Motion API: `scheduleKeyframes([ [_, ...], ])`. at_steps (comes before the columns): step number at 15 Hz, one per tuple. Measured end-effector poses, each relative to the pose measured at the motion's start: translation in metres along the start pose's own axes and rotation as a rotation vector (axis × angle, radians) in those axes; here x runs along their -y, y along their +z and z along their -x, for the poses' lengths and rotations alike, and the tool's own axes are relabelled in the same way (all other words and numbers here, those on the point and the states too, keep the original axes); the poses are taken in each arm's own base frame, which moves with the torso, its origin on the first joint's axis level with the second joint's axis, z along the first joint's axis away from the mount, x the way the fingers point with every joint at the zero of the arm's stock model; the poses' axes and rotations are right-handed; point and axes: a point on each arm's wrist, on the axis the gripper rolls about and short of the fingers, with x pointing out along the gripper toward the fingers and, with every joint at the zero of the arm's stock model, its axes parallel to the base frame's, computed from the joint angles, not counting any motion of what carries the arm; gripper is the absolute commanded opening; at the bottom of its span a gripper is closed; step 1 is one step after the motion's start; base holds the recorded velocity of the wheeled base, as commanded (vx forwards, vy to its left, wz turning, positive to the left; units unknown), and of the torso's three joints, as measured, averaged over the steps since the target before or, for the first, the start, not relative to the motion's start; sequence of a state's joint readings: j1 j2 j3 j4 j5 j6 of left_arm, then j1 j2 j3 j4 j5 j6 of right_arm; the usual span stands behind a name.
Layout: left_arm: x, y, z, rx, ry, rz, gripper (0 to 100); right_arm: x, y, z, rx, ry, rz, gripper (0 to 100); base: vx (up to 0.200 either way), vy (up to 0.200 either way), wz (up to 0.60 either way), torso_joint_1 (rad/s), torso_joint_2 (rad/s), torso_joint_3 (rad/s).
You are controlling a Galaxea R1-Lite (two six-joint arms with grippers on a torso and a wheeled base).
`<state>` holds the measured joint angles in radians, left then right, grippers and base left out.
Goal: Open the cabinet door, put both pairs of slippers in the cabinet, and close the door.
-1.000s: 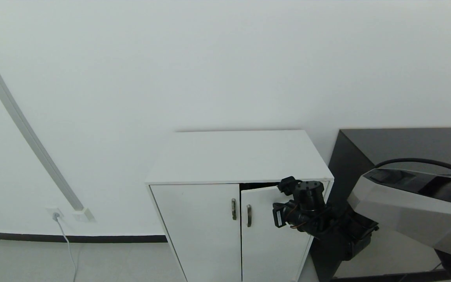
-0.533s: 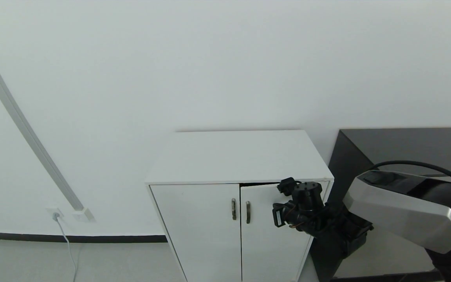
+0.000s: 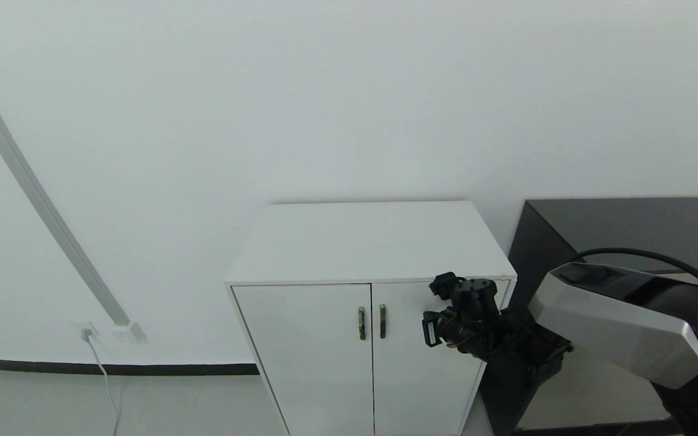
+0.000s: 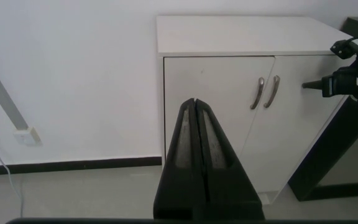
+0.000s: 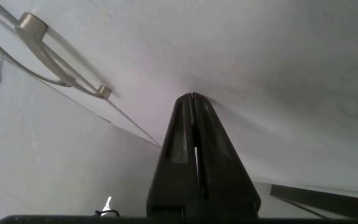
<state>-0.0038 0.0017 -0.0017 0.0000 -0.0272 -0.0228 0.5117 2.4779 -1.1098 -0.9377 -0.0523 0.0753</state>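
The white cabinet stands against the wall with both doors flush. Two metal handles meet at the centre seam. My right gripper is shut, with its tip pressed against the right door beside the handles. In the left wrist view the same right gripper touches the door just right of the handles. My left gripper is shut on nothing and hangs well back from the cabinet, pointing at the left door.
A black table stands right against the cabinet's right side. A wall socket with a white cable and a slanted white conduit are at the left. Bare floor lies in front of the cabinet.
The right door, ajar a second ago, has swung flush with the cabinet as my right gripper pushed in against it. The left arm has not moved.
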Motion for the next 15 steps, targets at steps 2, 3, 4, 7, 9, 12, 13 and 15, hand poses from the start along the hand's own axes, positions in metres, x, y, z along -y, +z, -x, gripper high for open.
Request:
scheduleKeyframes([
  [2,0.0,0.0,0.0,0.0,0.0,0.0,0,0.001,0.001,-0.003,0.008,-0.002,-0.001,0,0.0,0.0,0.0,0.0,0.0,0.0],
  [3,0.0,0.0,0.0,0.0,0.0,0.0,0,0.001,0.0,-0.004,0.007,-0.002,-0.001,0,0.0,0.0,0.0,0.0,0.0,0.0],
  [4,0.0,0.0,0.0,0.0,0.0,0.0,0,0.001,0.0,-0.006,0.008,-0.003,-0.002,0,0.0,0.0,0.0,0.0,0.0,0.0],
  [7,0.0,0.0,0.0,0.0,-0.001,0.0,0,0.003,-0.002,-0.008,0.009,-0.006,-0.006,0,0.0,0.0,0.0,0.0,0.0,0.0],
  [9,0.0,0.0,0.0,0.0,0.0,0.0,0,0.004,-0.004,-0.007,0.006,-0.009,-0.01,0,0.0,0.0,0.0,0.0,0.0,0.0],
  [12,0.0,0.0,0.0,0.0,0.0,0.0,0,0.003,-0.009,0.001,0.007,-0.007,-0.009,0,0.0,0.0,0.0,0.0,0.0,0.0],
  [13,0.0,0.0,0.0,0.0,0.0,0.0,0,0.002,-0.011,0.006,0.012,-0.003,-0.008,0,0.0,0.0,0.0,0.0,0.0,0.0],
  [15,0.0,0.0,0.0,0.0,0.0,0.0,0,0.002,-0.012,0.016,0.023,0.0,-0.008,0,0.0,0.0,0.0,0.0,0.0,0.0],
])
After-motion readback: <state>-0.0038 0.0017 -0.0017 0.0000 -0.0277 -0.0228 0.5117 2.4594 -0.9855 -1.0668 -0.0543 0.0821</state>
